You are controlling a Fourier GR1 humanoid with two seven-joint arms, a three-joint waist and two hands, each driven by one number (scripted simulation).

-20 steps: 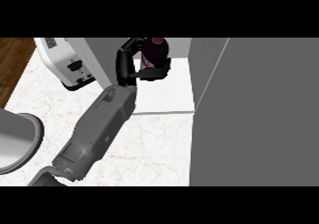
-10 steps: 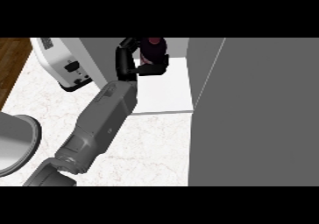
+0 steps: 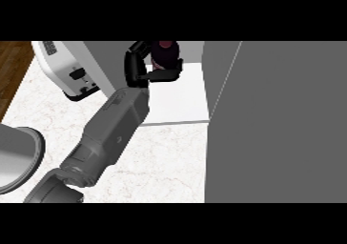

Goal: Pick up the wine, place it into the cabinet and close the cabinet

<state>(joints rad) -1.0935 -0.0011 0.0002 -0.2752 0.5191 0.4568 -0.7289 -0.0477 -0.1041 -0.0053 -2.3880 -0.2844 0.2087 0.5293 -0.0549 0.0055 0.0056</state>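
I have one arm in view, coming up from the lower left, and from this angle I cannot say for certain which arm it is, though it enters at the left; its robot hand [image 3: 145, 66] is curled round the wine [image 3: 165, 51], thumb across the front of the bottle, so it is holding; the bottle stands upright in the grasp, long axis vertical, right over the back of the white cabinet shelf [image 3: 178, 100]; the cabinet door [image 3: 289, 119] hangs open just to the right of it; so I judge the next move is a short lowering onto the shelf; count: one bottle, one toaster [image 3: 67, 71] on the bench [image 3: 162, 162], one grey pot [image 3: 11, 157] at the left edge.
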